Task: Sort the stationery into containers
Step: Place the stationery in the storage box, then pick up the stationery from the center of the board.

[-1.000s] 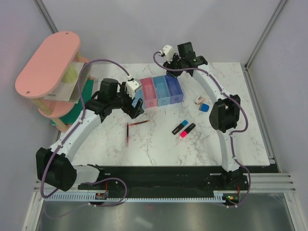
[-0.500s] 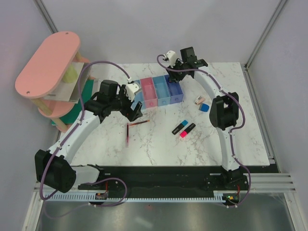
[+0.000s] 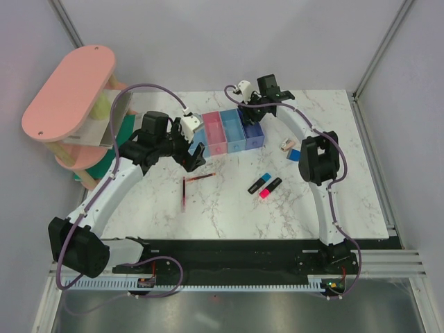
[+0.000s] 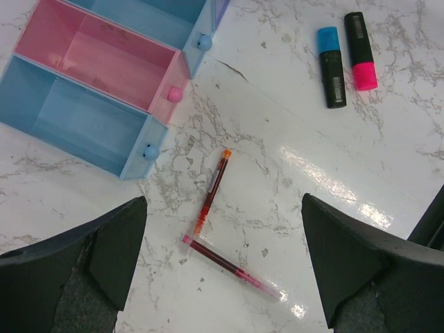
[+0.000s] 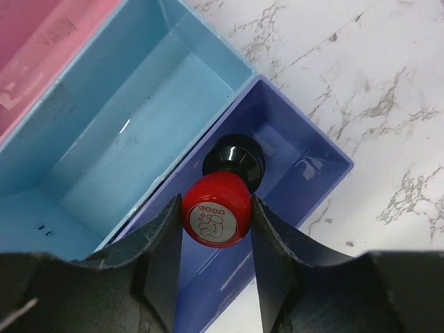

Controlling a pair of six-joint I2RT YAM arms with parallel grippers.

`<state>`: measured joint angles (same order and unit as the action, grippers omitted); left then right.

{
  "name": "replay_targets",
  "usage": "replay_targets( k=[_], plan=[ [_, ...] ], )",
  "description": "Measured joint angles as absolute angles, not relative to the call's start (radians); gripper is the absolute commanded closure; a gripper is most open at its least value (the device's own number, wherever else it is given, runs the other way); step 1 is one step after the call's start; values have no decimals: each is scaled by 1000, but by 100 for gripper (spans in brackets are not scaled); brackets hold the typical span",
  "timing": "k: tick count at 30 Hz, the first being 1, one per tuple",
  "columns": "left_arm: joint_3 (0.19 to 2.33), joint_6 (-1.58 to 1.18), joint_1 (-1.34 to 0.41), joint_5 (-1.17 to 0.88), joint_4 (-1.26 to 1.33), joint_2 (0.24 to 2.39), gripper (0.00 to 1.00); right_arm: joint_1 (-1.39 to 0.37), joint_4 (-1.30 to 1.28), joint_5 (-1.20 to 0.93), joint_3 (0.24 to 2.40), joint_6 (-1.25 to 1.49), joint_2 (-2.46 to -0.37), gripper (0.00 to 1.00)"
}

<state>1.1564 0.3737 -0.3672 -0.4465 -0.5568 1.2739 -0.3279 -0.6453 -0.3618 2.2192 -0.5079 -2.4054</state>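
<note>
My right gripper is shut on the red-black capped piece, which hangs red end up over the purple bin, the rightmost of the containers. The light blue bin lies beside it. My left gripper stands open above the table, nothing between its fingers. Below it two dark-red pens lie in a V. The blue highlighter and pink highlighter lie side by side on the marble. A blue block and a beige eraser sit right of the bins.
A big pink oval-topped shelf rack stands at the table's left edge, close behind the left arm. The right arm's elbow hangs near the block and eraser. The marble top ends at a black strip in front.
My right gripper has carried the red-black capped piece lower over the purple bin. The left arm has barely shifted.
</note>
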Motion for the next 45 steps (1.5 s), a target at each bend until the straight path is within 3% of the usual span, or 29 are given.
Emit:
replay_targets(
  k=[6,12,15,20,23,32,38,45],
  plan=[
    [1157,374,-367,-447,-570,1274,0,-324,-639,-357,2214,-508,-2428,52],
    [1163,376,-369,-447,-574,1279,0,-322,-627,-350,2214,-506,-2429,33],
    [1164,376,-369,-448,-575,1281,0,-322,-617,-347,2214,-506,-2429,18],
    [1164,376,-370,-448,-574,1283,0,-322,-599,-347,2200,-507,-2410,14],
    [1164,376,-373,-446,-574,1283,0,-322,-602,-349,2175,-493,-2369,2],
    [1170,384,-374,-286,-517,1387,0,-308,-601,-364,1929,-460,-1983,2],
    [1190,383,-368,-135,-430,1550,0,-241,-599,-358,1622,-523,-1659,4],
    [1306,383,-341,-56,-375,1699,0,-91,-630,-331,1291,-673,-1600,10]
  ],
)
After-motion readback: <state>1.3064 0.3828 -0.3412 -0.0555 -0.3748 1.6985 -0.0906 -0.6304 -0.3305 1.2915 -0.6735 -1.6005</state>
